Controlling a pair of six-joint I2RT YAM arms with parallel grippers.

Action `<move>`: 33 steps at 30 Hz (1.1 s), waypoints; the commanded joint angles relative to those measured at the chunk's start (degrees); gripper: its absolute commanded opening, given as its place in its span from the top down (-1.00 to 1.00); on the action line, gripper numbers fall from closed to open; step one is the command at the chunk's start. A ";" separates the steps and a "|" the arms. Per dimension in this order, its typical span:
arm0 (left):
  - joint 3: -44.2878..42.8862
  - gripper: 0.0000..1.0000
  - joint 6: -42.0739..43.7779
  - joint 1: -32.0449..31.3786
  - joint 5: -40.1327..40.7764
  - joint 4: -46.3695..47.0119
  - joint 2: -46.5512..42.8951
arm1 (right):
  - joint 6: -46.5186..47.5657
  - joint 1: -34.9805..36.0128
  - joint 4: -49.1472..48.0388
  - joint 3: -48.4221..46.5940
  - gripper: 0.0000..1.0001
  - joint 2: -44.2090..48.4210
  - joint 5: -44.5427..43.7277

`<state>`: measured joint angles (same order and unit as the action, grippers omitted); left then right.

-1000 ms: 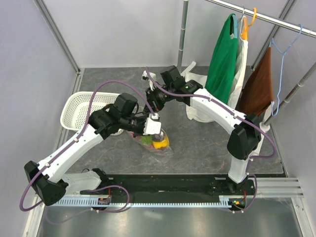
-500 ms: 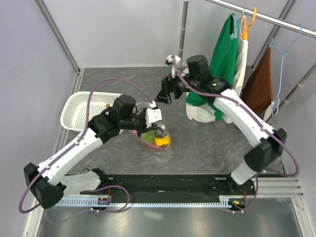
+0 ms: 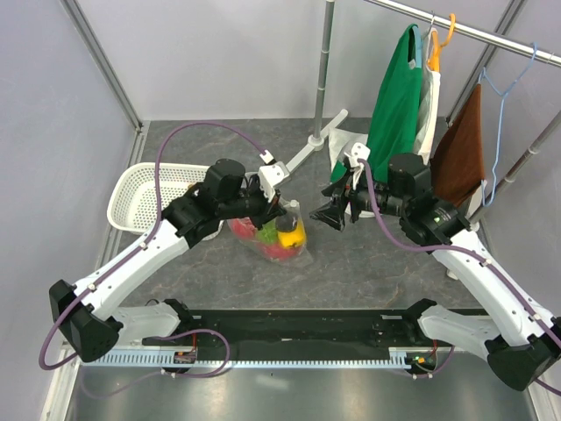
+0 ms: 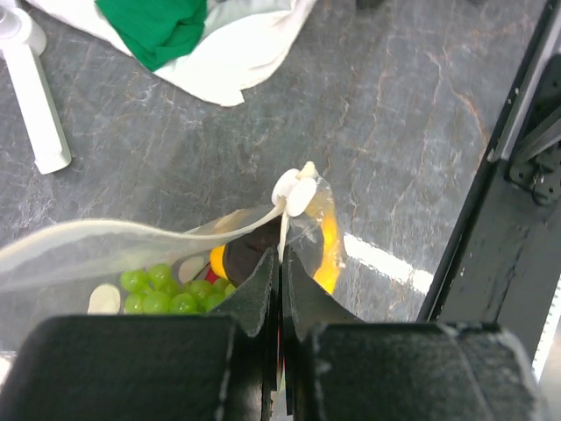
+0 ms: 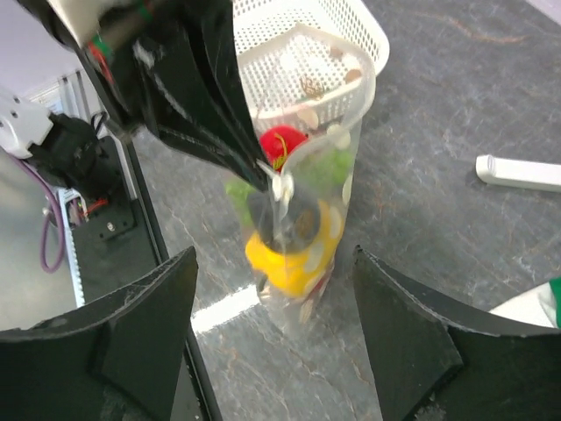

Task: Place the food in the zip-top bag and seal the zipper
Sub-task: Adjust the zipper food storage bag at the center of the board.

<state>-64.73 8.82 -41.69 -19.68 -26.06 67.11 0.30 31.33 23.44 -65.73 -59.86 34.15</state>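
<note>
L gripper (image 4: 280,267) is clamped right down, fingers (image 4: 259,289) squeezed together w/ no gap, nipping the top edge of the zip-top bag (image 3: 287,239) at the zipper (image 4: 175,235). The small white slider tab (image 4: 295,189) sits just past the fingertips, at the end of the strip, and the pale strip runs off to one side of the pinch. Can't tell if it's closed along its length. Straight below the grip the bag stands upright w/ the food inside: green bunch (image 4: 166,291) nearest the fingers, a red one (image 5: 282,142) on the far side, a yellow-orange one (image 5: 280,259) at the bottom and a dark round item (image 5: 294,215) betw. them. Behind the L wrist is the white basket (image 3: 140,189). Facing it across the bag, near but not touching, is the R gripper (image 3: 331,216), fingers (image 5: 145,338) spread wide and holding nothing. Further out beyond the bag, a white bar (image 4: 39,96) lies on the grey tabletop (image 4: 412,114), and white and green garments hang from a rack.
</note>
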 commanded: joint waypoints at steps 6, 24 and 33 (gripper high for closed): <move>-4.71 0.96 -6.54 -1.11 0.97 5.14 0.30 | 7.00 0.39 -8.76 1.22 -0.20 -4.04 3.90; 0.74 0.96 -3.55 -1.11 -8.09 8.57 -3.39 | 14.21 4.61 -14.21 8.43 -0.02 -7.11 9.71; 1.98 0.96 -2.93 -1.11 -9.50 8.31 -4.53 | 12.54 4.70 -14.39 8.43 0.12 -8.17 8.30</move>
<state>-62.43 4.99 -42.50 -26.20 -23.46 64.99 12.47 35.79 11.05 -57.34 -68.23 41.98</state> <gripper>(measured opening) 0.029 0.442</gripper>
